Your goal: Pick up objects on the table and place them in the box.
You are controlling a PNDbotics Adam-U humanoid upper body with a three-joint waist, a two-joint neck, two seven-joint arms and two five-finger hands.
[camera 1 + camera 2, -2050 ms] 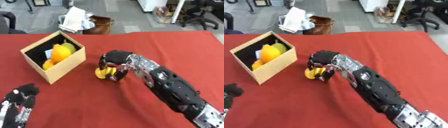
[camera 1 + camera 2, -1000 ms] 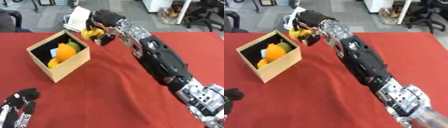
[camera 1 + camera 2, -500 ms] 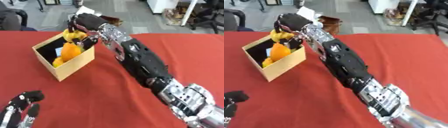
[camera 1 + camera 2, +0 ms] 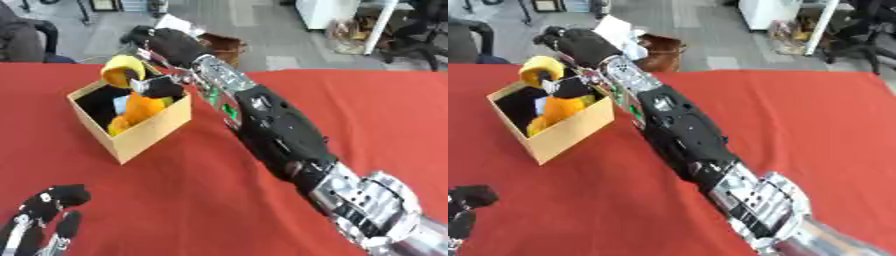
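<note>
Left hand (image 4: pixel 45 220) idle at the lower left corner, over the red worktop (image 4: pixel 175 200), fingers relaxed and holding nothing. Right arm (image 4: pixel 271 127) comes in from the lower right and runs diagonally across the worktop to the far left. Right hand (image 4: pixel 162 50) sits above the open cardboard box (image 4: pixel 149 127), fingers opened out, letting go of a yellow-orange rounded object (image 4: pixel 121 70), which is dropping into the box; exact kind of object cannot be made out. Below the hand, inside the box, orange and yellow items (image 4: pixel 136 112) lie against the dark interior, with a small pale blue patch (image 4: pixel 119 104) beside them. Box stands on the worktop directly beneath the right hand, well apart from the left hand. Beyond the right hand, past the worktop's far edge, grey floor and a brown bag (image 4: pixel 658 50).
</note>
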